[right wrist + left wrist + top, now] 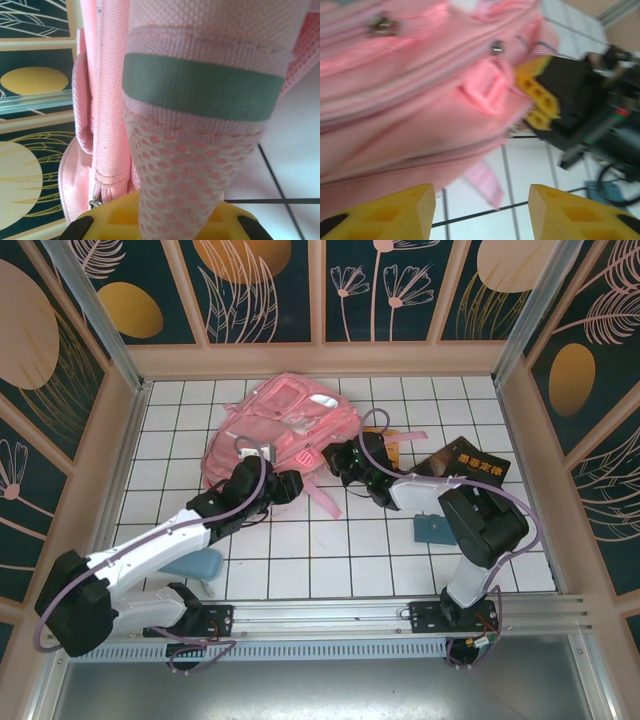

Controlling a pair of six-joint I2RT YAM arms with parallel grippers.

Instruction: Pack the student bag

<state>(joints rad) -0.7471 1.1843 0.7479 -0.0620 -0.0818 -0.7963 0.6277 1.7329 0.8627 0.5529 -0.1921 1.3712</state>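
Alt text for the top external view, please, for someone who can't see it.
A pink student bag lies on the far half of a white tiled table, with the left gripper and right gripper both at its near edge. A black book lies to the right.

the left arm [160, 540] stretches forward and to the right from its base, low over the table. the left gripper [480, 200] has its jaws half open. the right arm [480, 525] bends at the elbow and reaches left, and the right gripper [338, 458] is clamped on mesh of the student bag [285, 420].
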